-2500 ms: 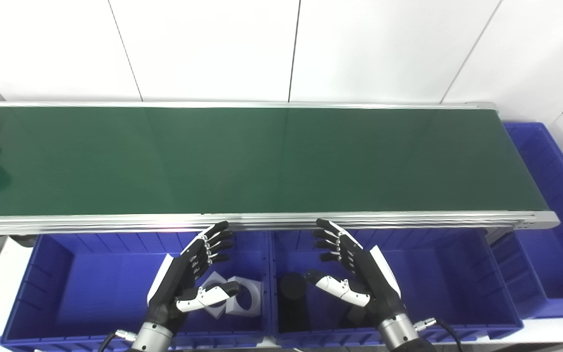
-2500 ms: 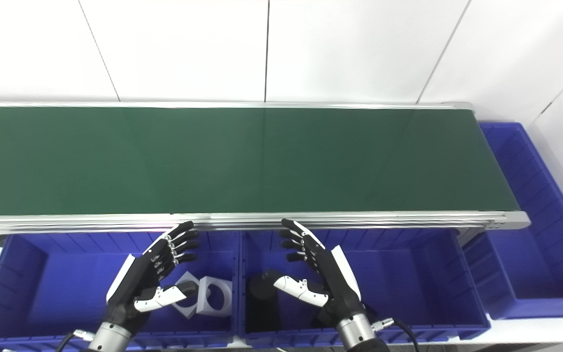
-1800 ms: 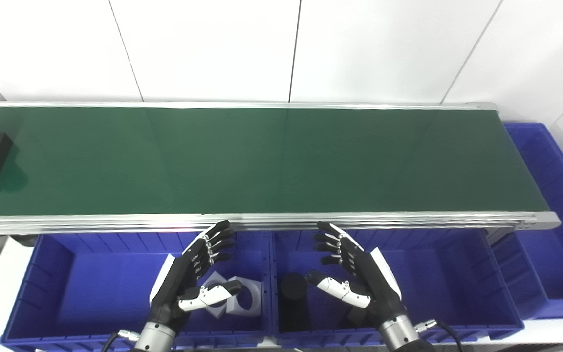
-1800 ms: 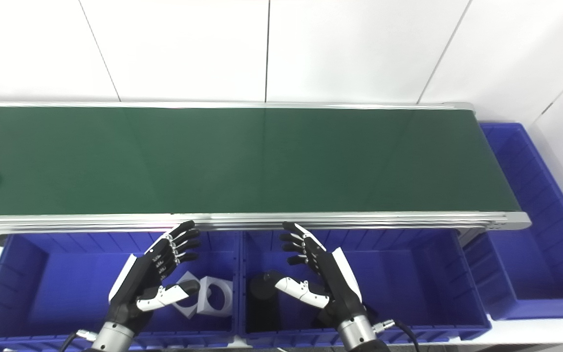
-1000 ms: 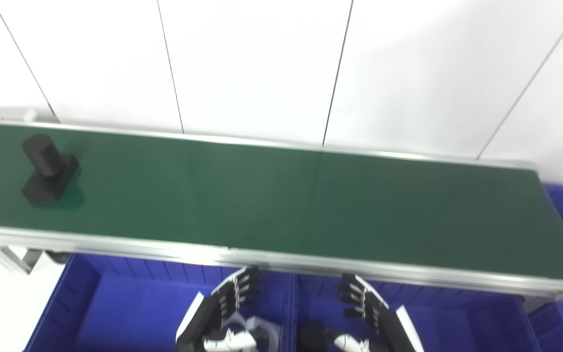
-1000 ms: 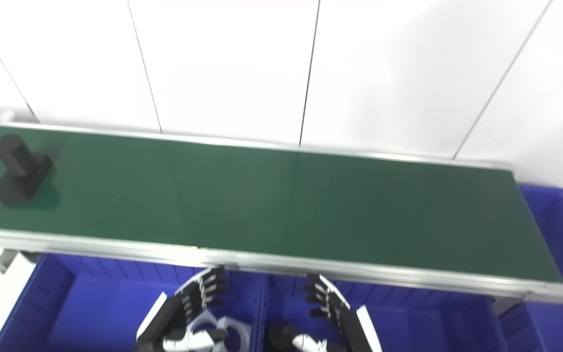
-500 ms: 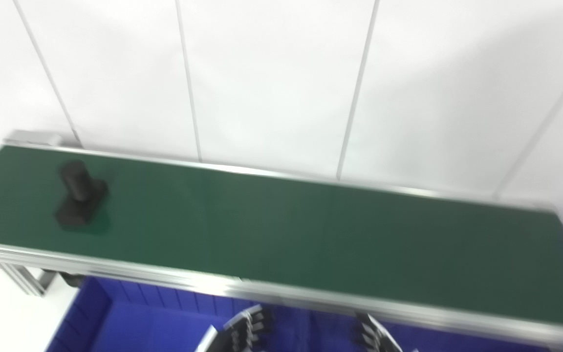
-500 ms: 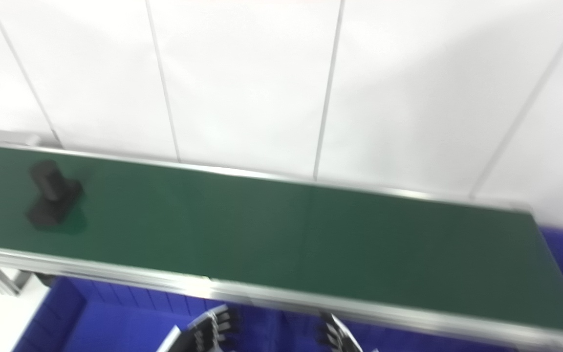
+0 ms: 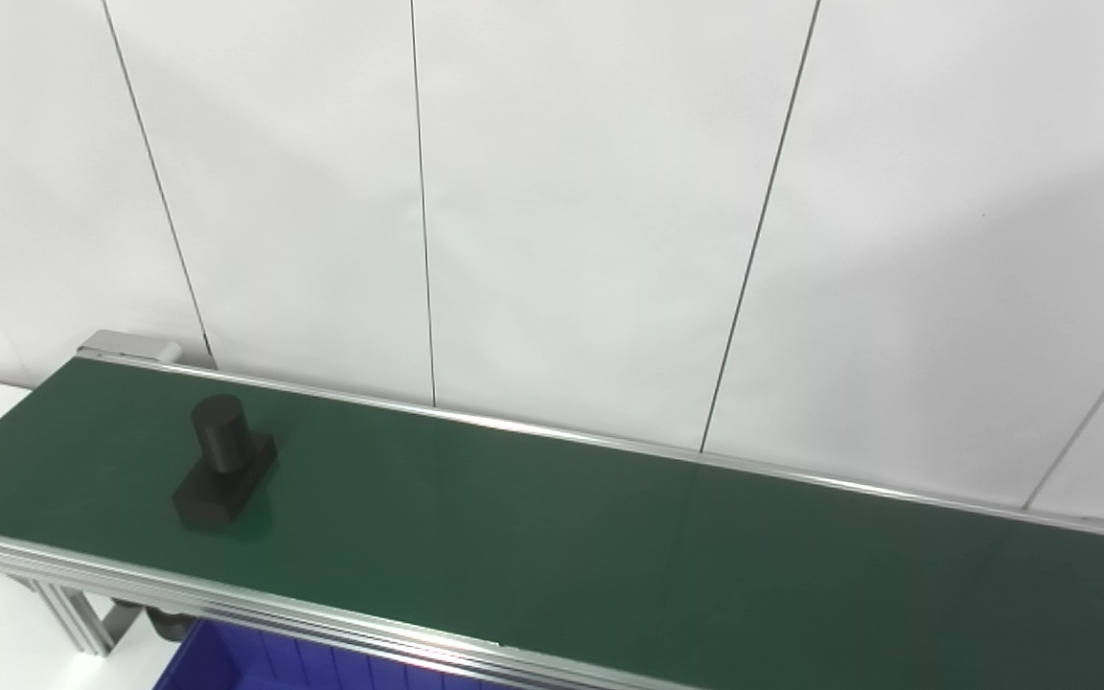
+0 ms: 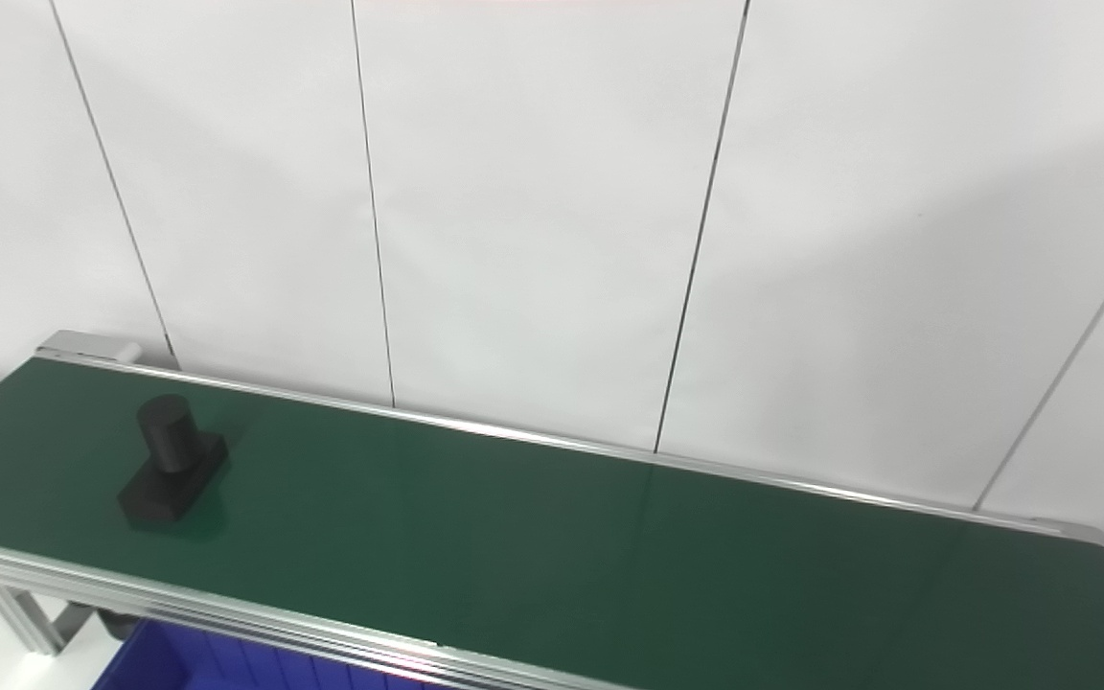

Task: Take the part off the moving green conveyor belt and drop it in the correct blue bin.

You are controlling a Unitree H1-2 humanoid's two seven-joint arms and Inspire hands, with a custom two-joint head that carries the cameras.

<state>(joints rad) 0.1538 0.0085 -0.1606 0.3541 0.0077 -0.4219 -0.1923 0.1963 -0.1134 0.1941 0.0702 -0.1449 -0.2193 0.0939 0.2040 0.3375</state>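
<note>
Hands out of view; matte black cylinder-on-block part sits on smooth green belt.

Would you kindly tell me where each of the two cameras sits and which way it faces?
Left eye view: on the robot's head, looking down and leftward at the green conveyor belt and white wall; no hands visible.
Right eye view: beside it, slightly right, same direction; no hands visible.
Shared: the black part near the belt's left end and a blue bin corner below.
</note>
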